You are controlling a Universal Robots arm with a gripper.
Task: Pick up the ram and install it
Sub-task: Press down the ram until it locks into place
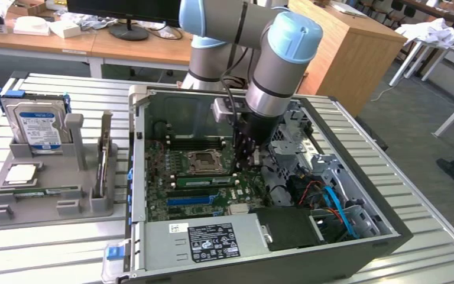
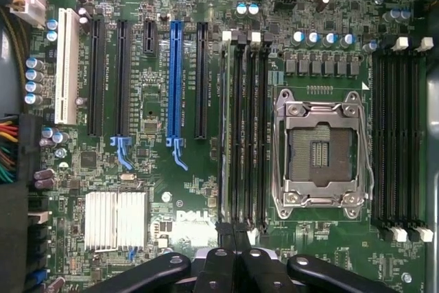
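The ram (image 1: 203, 180), a long green stick, stands on edge in a memory slot just in front of the CPU socket (image 1: 205, 160) inside the open computer case. My gripper (image 1: 247, 161) reaches down into the case beside the socket, at the end of that slot row. In the wrist view its black fingers (image 2: 218, 265) are pressed together with nothing between them, hanging over one end of the black memory slots (image 2: 245, 135) next to the socket (image 2: 321, 149). I cannot tell whether the fingertips touch the board.
A grey holder (image 1: 77, 207) at the exterior view's left carries a hard drive (image 1: 38, 124), a CPU chip (image 1: 20, 173), another green stick (image 1: 45, 190) lying flat and an upright card (image 1: 103, 160). Case walls (image 1: 369, 195), cables and a power supply (image 1: 211, 242) surround the motherboard.
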